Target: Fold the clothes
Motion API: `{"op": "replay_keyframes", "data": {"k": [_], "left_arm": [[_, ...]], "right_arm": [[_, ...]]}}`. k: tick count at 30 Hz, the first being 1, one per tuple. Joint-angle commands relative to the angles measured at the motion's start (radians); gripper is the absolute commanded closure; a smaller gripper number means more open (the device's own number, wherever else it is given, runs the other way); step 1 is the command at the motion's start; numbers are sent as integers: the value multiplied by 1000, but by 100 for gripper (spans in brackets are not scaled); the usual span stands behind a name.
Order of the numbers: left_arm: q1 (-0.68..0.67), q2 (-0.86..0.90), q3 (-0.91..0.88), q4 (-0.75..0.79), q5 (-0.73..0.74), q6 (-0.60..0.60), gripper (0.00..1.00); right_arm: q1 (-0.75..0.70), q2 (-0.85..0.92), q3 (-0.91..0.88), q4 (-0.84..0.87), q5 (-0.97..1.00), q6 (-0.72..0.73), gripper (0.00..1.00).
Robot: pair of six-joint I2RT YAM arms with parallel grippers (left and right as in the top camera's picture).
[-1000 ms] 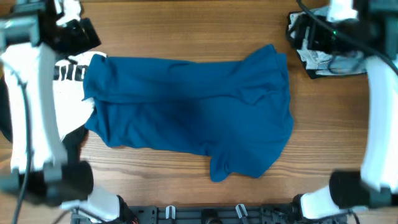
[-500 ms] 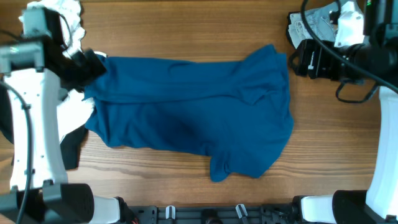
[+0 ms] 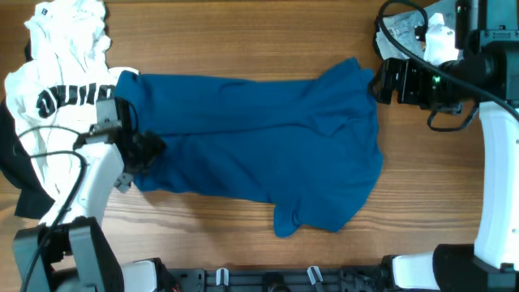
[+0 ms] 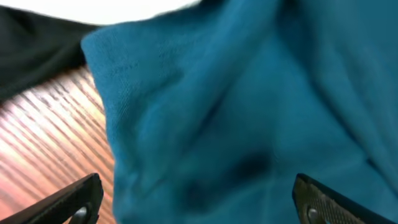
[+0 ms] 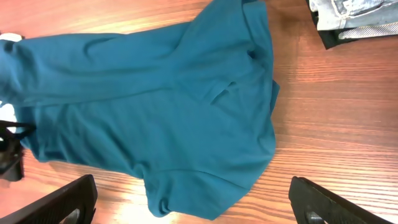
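Note:
The clothes' large teal-blue shirt (image 3: 251, 154) lies spread across the middle of the table. My left gripper (image 3: 150, 152) hovers low over its left edge, open. In the left wrist view the shirt (image 4: 249, 112) fills the space between the wide-apart fingertips (image 4: 78, 199), and the left gripper (image 4: 199, 202) holds nothing. My right gripper (image 3: 381, 81) stands open beside the shirt's upper right corner, high above the table. Its wrist view takes in the whole shirt (image 5: 161, 106), and the right gripper (image 5: 199, 202) is empty.
A white tee with black letters (image 3: 57, 89) lies at the back left, partly under the shirt. A black garment (image 3: 16, 178) sits at the far left edge. Pale denim jeans (image 3: 405, 28) are piled at the back right. Bare wood (image 3: 203, 219) runs along the front.
My left arm swung from the back left corner down onto the shirt's left edge, uncovering the white tee. My right arm shifted slightly forward toward the shirt's upper right corner. Both grippers stayed open.

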Motion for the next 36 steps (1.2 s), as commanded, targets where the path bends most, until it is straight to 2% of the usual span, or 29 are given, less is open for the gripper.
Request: {"op": "replay_keyframes", "data": {"k": [1, 7, 11, 13, 18, 24, 31, 33, 36], "left_arm": [[41, -24, -60, 57, -43, -105, 3], [166, -24, -67, 96, -35, -142, 0], [261, -24, -69, 162, 80, -142, 1], [299, -24, -86, 210, 146, -141, 5], [292, -24, -132, 274, 181, -141, 17], [275, -24, -178, 277, 176, -141, 22], [275, -24, -247, 300, 92, -179, 27], [275, -24, -250, 300, 92, -188, 36], [275, -24, -250, 312, 92, -190, 58]], "right_arm": [[5, 42, -3, 1, -12, 13, 0], [5, 77, -3, -7, -13, 14, 1], [5, 95, -3, -10, -13, 14, 1], [5, 102, -3, -14, -13, 14, 1], [5, 108, -3, -8, -13, 14, 1], [5, 108, -3, -7, -13, 14, 1], [5, 108, -3, -7, -12, 13, 1], [5, 108, -3, -7, -12, 13, 0], [5, 108, -3, -7, -13, 14, 1]]}}
